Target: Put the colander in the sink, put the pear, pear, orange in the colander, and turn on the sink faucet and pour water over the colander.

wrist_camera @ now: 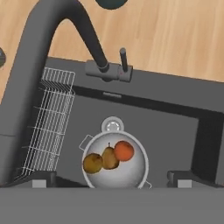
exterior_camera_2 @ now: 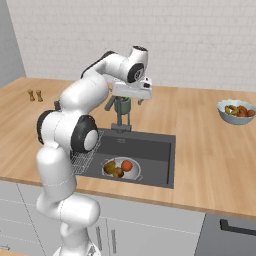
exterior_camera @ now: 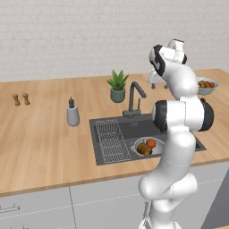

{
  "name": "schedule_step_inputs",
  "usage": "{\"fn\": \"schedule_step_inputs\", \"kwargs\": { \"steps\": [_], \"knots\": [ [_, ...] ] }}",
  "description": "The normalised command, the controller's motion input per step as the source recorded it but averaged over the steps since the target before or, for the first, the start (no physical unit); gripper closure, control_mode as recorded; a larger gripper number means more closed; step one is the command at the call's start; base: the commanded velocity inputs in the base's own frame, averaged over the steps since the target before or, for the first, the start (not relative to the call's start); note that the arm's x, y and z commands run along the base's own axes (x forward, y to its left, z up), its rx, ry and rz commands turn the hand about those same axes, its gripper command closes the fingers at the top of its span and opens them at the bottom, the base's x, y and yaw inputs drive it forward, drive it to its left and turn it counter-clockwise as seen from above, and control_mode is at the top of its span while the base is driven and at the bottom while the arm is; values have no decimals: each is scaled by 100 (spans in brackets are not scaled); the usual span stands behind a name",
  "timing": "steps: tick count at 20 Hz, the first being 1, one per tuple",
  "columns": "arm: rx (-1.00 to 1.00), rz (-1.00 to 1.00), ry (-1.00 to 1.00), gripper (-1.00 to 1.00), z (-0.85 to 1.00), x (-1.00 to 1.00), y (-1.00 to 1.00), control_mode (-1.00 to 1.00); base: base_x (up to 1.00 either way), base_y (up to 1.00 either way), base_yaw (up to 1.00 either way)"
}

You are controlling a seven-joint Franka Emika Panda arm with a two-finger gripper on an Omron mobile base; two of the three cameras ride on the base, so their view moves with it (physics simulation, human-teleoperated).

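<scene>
Gripper (wrist_camera: 112,183) spread wide, holding nothing; directly beneath it the colander (wrist_camera: 131,175) sits in the sink (wrist_camera: 175,135), containing two pears (wrist_camera: 101,161) and the orange (wrist_camera: 124,150).

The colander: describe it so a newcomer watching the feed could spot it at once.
Find the dark sink set in the wooden counter. Inside it, toward the front, beside the wire rack, sits the colander, a round silver bowl. It alone holds an orange and two brownish pears.
</scene>
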Motion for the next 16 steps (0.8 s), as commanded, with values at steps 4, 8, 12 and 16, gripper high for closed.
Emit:
{"fn": "schedule_step_inputs", "kwargs": {
  "steps": [4, 8, 12, 16],
  "knots": [
    [18, 20, -42, -100, -48, 0, -44, -100, 0, 0, 0],
    [19, 23, -46, -100, -51, -1, -32, -100, 0, 0, 0],
    [20, 24, -49, -100, -37, -1, -32, -100, 0, 0, 0],
    [20, 18, -34, -100, -34, 18, -15, -100, 0, 0, 0]
  ]
}}
